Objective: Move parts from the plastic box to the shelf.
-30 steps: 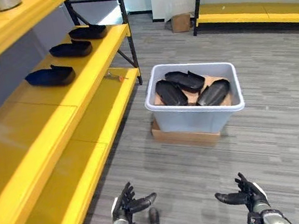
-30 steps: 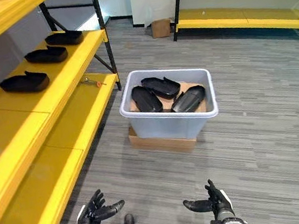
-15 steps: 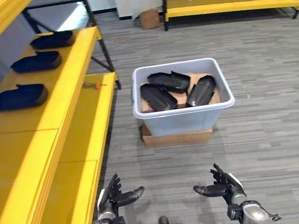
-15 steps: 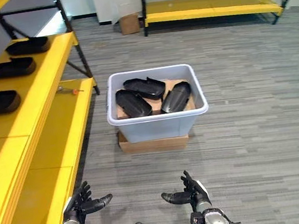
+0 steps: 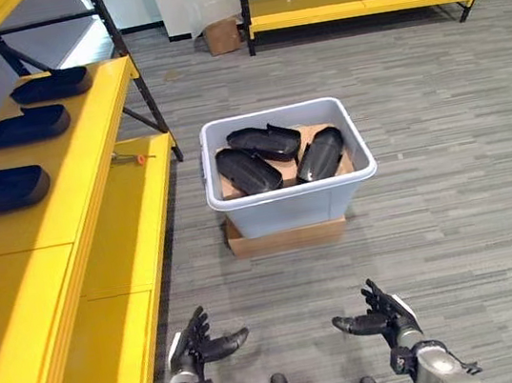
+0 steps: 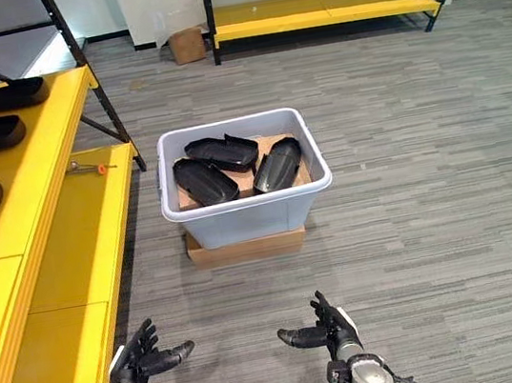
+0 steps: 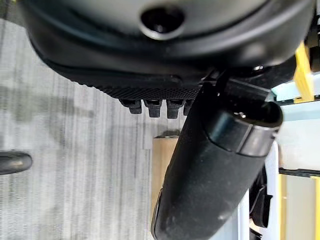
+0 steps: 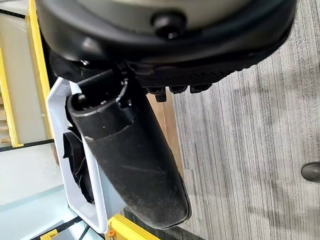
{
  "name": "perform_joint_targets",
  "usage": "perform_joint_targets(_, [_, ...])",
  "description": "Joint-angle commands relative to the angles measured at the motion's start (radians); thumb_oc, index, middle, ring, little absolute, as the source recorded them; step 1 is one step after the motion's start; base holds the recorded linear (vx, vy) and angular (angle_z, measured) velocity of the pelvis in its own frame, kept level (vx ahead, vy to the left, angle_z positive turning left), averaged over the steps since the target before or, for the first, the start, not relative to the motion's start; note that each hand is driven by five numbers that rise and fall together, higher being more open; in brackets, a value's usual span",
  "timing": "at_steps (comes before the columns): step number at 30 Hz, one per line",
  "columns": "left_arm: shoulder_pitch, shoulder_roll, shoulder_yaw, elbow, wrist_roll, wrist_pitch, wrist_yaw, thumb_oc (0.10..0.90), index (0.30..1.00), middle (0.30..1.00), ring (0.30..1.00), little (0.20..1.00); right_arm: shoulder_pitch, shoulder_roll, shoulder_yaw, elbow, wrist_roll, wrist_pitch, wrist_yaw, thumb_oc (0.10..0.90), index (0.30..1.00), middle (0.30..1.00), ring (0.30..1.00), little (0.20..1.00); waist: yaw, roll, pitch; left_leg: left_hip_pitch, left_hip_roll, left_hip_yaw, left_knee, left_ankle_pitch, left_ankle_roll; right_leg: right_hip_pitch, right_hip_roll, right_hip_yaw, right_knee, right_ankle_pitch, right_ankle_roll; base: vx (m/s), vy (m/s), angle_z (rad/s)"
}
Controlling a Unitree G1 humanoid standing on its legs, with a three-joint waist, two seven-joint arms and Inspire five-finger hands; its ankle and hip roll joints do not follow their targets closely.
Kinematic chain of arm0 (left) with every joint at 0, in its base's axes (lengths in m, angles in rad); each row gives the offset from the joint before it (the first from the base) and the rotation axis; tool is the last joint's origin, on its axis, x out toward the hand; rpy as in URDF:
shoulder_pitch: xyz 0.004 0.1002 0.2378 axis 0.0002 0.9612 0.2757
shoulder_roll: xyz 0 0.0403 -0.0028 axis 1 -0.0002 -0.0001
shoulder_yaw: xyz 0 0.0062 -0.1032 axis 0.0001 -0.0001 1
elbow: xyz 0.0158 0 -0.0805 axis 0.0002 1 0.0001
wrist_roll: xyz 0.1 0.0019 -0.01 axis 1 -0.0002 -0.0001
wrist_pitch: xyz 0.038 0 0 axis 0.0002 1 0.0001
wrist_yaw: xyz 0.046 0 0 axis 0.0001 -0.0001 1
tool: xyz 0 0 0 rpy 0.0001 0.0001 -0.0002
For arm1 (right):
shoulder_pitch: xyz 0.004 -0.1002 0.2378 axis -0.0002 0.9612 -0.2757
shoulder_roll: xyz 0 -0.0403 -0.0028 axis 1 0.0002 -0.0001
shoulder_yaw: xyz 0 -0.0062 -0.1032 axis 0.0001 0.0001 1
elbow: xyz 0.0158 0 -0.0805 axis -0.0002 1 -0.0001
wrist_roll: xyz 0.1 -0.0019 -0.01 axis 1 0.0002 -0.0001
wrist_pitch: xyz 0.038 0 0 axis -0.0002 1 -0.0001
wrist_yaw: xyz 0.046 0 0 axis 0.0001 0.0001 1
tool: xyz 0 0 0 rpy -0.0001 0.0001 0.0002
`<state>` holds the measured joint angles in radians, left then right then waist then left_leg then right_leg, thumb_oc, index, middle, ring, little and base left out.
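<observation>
While black moulded plastic parts point(image 5: 245, 170) wait mid-frame in the pale grey plastic box point(image 5: 290, 211), left hand point(image 5: 194, 347) and right hand point(image 5: 387, 317) hover empty at frame bottom, fingers spread, likely readying a reach.

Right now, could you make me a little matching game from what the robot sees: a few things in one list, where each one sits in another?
Things:
1. plastic box
2. screwdriver
3. small cardboard carton
4. left robot hand

Places:
A. on the lower yellow shelf board, near its far end
B. on the floor by the far shelf, against the wall
C. low in the view, open and holding nothing
D. on a flat brown cardboard base on the floor, with three black parts inside

Pairs: 1-D, 2-A, 3-B, 4-C
</observation>
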<state>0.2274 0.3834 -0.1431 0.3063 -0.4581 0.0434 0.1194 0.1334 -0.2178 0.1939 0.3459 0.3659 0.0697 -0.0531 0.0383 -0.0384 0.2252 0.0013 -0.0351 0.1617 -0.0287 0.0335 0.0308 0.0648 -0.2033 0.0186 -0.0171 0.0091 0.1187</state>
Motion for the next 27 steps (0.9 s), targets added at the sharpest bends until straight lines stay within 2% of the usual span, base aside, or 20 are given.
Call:
perform_joint_targets(1, [-0.022, 0.019, 0.064, -0.091, 0.008, -0.078, 0.012, 0.9, 1.0, 1.0, 1.0, 1.0, -0.034, -0.033, -0.005, -0.096, 0.007, -0.067, 0.015, 0.9, 1.0, 1.0, 1.0, 1.0, 0.028, 0.047, -0.044, -0.058, 0.015, -0.17, 0.11, -0.095, 0.04, -0.019, 0.021, -0.074, 0.153, -0.055, 0.061, 0.02, 0.127, -0.24])
perform_joint_targets(2, [-0.022, 0.019, 0.064, -0.091, 0.008, -0.078, 0.012, 0.9, 1.0, 1.0, 1.0, 1.0, -0.034, -0.033, -0.005, -0.095, 0.007, -0.067, 0.015, 0.9, 1.0, 1.0, 1.0, 1.0, 0.029, 0.046, -0.045, -0.059, 0.014, -0.169, 0.11, -0.095, 0.04, -0.022, 0.02, -0.073, 0.157, -0.056, 0.061, 0.04, 0.151, -0.31])
perform_joint_targets(3, [-0.028, 0.019, 0.063, -0.088, 0.01, -0.076, 0.012, 0.9, 1.0, 1.0, 1.0, 1.0, -0.024, -0.028, -0.017, -0.09, 0.001, -0.068, 0.014, 0.9, 1.0, 1.0, 1.0, 1.0, 0.021, 0.051, -0.031, -0.046, -0.002, -0.185, 0.106, -0.095, 0.054, -0.066, 0.007, -0.076, 0.294, -0.009, 0.058, 0.05, 0.147, -0.28])
perform_joint_targets(4, [-0.033, 0.02, 0.063, -0.086, 0.015, -0.075, 0.011, 0.9, 1.0, 1.0, 1.0, 1.0, -0.014, -0.028, -0.023, -0.094, -0.002, -0.069, 0.014, 0.9, 1.0, 1.0, 1.0, 1.0, 0.012, 0.055, -0.021, -0.041, -0.009, -0.2, 0.106, -0.093, 0.059, -0.093, 0.01, -0.07, 0.378, 0.023, 0.043, 0.07, 0.181, -0.12])
perform_joint_targets(5, [-0.04, 0.022, 0.057, -0.082, 0.024, -0.073, 0.007, 0.9, 1.0, 1.0, 1.0, 1.0, 0.0, -0.026, -0.03, -0.099, -0.003, -0.07, 0.016, 0.9, 1.0, 1.0, 1.0, 1.0, 0.001, 0.059, -0.009, -0.032, -0.013, -0.224, 0.107, -0.093, 0.063, -0.13, 0.018, -0.063, 0.461, 0.046, 0.027, 0.06, 0.113, 0.32])
perform_joint_targets(6, [-0.048, 0.022, 0.047, -0.079, 0.034, -0.068, 0.004, 0.9, 1.0, 1.0, 1.0, 1.0, 0.011, -0.025, -0.037, -0.102, -0.002, -0.073, 0.013, 0.9, 1.0, 1.0, 1.0, 1.0, -0.013, 0.066, 0.002, -0.02, -0.014, -0.245, 0.109, -0.095, 0.065, -0.17, 0.049, -0.046, 0.539, 0.049, 0.016, 0.07, 0.104, 0.63])
perform_joint_targets(7, [-0.051, 0.017, 0.045, -0.077, 0.039, -0.069, 0.001, 0.9, 1.0, 1.0, 1.0, 1.0, 0.021, -0.023, -0.041, -0.106, -0.003, -0.072, 0.014, 0.9, 1.0, 1.0, 1.0, 1.0, -0.019, 0.074, 0.01, -0.007, -0.008, -0.255, 0.101, -0.095, 0.064, -0.219, 0.063, -0.055, 0.548, 0.041, 0.006, 0.05, 0.065, 0.75])
perform_joint_targets(8, [-0.051, 0.016, 0.045, -0.076, 0.039, -0.069, 0.001, 0.9, 1.0, 1.0, 1.0, 1.0, 0.021, -0.024, -0.041, -0.107, -0.003, -0.072, 0.014, 0.9, 1.0, 1.0, 1.0, 1.0, -0.02, 0.074, 0.01, -0.005, -0.009, -0.256, 0.1, -0.096, 0.063, -0.22, 0.061, -0.055, 0.553, 0.037, 0.006, 0.1, 0.036, 0.54])
perform_joint_targets(9, [-0.055, 0.014, 0.044, -0.076, 0.042, -0.07, 0.0, 0.9, 1.0, 1.0, 1.0, 1.0, 0.026, -0.025, -0.046, -0.109, -0.002, -0.073, 0.011, 0.9, 1.0, 1.0, 1.0, 1.0, -0.026, 0.076, 0.015, 0.024, -0.003, -0.257, 0.082, -0.102, 0.058, -0.251, 0.06, -0.086, 0.494, 0.011, -0.006, 0.22, -0.054, 0.45])
perform_joint_targets(10, [-0.049, 0.012, 0.049, -0.076, 0.036, -0.069, -0.005, 0.9, 1.0, 1.0, 1.0, 1.0, 0.028, -0.028, -0.055, -0.106, 0.005, -0.07, 0.008, 0.9, 1.0, 1.0, 1.0, 1.0, -0.03, 0.068, 0.02, 0.062, 0.002, -0.256, 0.068, -0.12, 0.049, -0.269, 0.026, -0.133, 0.355, 0.027, 0.0, 0.23, -0.05, 0.33])
perform_joint_targets(11, [-0.049, 0.012, 0.049, -0.076, 0.036, -0.069, -0.005, 0.9, 1.0, 1.0, 1.0, 1.0, 0.028, -0.028, -0.055, -0.106, 0.005, -0.07, 0.008, 0.9, 1.0, 1.0, 1.0, 1.0, -0.031, 0.071, 0.024, 0.067, 0.005, -0.258, 0.066, -0.121, 0.048, -0.259, 0.03, -0.137, 0.346, 0.029, 0.0, 0.24, -0.104, 0.14])
perform_joint_targets(13, [-0.035, 0.015, 0.061, -0.076, 0.035, -0.069, -0.012, 0.9, 1.0, 1.0, 1.0, 1.0, 0.033, -0.033, -0.069, -0.102, 0.002, -0.065, 0.009, 0.9, 1.0, 1.0, 1.0, 1.0, -0.034, 0.062, 0.032, 0.116, 0.026, -0.249, 0.04, -0.144, 0.028, -0.281, -0.008, -0.19, 0.132, 0.1, 0.038, 0.24, -0.142, -0.12])
perform_joint_targets(15, [-0.013, 0.016, 0.07, -0.073, 0.042, -0.071, -0.021, 0.9, 1.0, 1.0, 1.0, 1.0, 0.041, -0.039, -0.073, -0.11, -0.012, -0.061, 0.013, 0.9, 1.0, 1.0, 1.0, 1.0, -0.035, 0.056, 0.039, 0.161, 0.043, -0.24, 0.016, -0.157, 0.011, -0.29, -0.013, -0.211, 0.041, 0.158, 0.073, 0.27, -0.162, -0.17])
perform_joint_targets(17, [-0.013, 0.012, 0.07, -0.065, 0.048, -0.073, -0.024, 0.9, 1.0, 1.0, 1.0, 1.0, 0.046, -0.037, -0.072, -0.108, -0.015, -0.063, 0.013, 0.9, 1.0, 1.0, 1.0, 1.0, -0.033, 0.043, 0.031, 0.178, 0.051, -0.245, 0.003, -0.161, -0.004, -0.258, 0.001, -0.226, 0.044, 0.144, 0.073, 0.32, -0.23, -0.16])
perform_joint_targets(18, [-0.018, 0.0, 0.067, -0.064, 0.056, -0.074, -0.023, 0.9, 1.0, 1.0, 1.0, 1.0, 0.039, -0.036, -0.071, -0.091, -0.007, -0.067, 0.007, 0.9, 1.0, 1.0, 1.0, 1.0, -0.034, 0.03, 0.004, 0.194, 0.076, -0.257, -0.001, -0.166, -0.016, -0.237, 0.028, -0.226, 0.042, 0.137, 0.054, 0.31, -0.233, 0.12])
perform_joint_targets(19, [-0.018, 0.0, 0.067, -0.065, 0.056, -0.073, -0.023, 0.9, 1.0, 1.0, 1.0, 1.0, 0.039, -0.036, -0.071, -0.091, -0.007, -0.067, 0.007, 0.9, 1.0, 1.0, 1.0, 1.0, -0.035, 0.031, 0.003, 0.195, 0.078, -0.258, -0.002, -0.166, -0.017, -0.236, 0.03, -0.227, 0.042, 0.136, 0.053, 0.34, -0.25, 0.27])
perform_joint_targets(21, [-0.019, -0.011, 0.073, -0.07, 0.048, -0.072, -0.016, 0.9, 1.0, 1.0, 1.0, 1.0, 0.034, -0.041, -0.072, -0.092, 0.01, -0.069, 0.005, 0.9, 1.0, 1.0, 1.0, 1.0, -0.037, 0.03, -0.023, 0.202, 0.117, -0.266, 0.017, -0.173, -0.035, -0.22, 0.055, -0.258, 0.057, 0.114, 0.034, 0.36, -0.298, 0.37])
perform_joint_targets(22, [-0.03, -0.014, 0.07, -0.07, 0.043, -0.066, -0.009, 0.9, 1.0, 1.0, 1.0, 1.0, 0.03, -0.047, -0.072, -0.082, 0.03, -0.078, -0.008, 0.9, 1.0, 1.0, 1.0, 1.0, -0.045, 0.033, -0.041, 0.182, 0.165, -0.276, 0.069, -0.163, -0.054, -0.201, 0.099, -0.262, 0.066, 0.066, 0.006, 0.37, -0.333, 0.3])
perform_joint_targets(25, [-0.034, -0.018, 0.071, -0.07, 0.039, -0.064, -0.006, 0.9, 1.0, 1.0, 1.0, 1.0, 0.028, -0.054, -0.073, -0.084, 0.038, -0.08, -0.015, 0.9, 1.0, 1.0, 1.0, 1.0, -0.046, 0.037, -0.047, 0.169, 0.187, -0.27, 0.121, -0.145, -0.065, -0.192, 0.121, -0.274, 0.072, 0.039, -0.011, 0.24, -0.203, 0.2])
perform_joint_targets(27, [-0.03, -0.019, 0.074, -0.07, 0.035, -0.063, -0.005, 0.9, 1.0, 1.0, 1.0, 1.0, 0.028, -0.059, -0.072, -0.087, 0.044, -0.081, -0.012, 0.9, 1.0, 1.0, 1.0, 1.0, -0.041, 0.037, -0.044, 0.142, 0.194, -0.264, 0.206, -0.105, -0.073, -0.165, 0.142, -0.274, 0.068, 0.018, -0.033, 0.19, -0.152, -0.05])
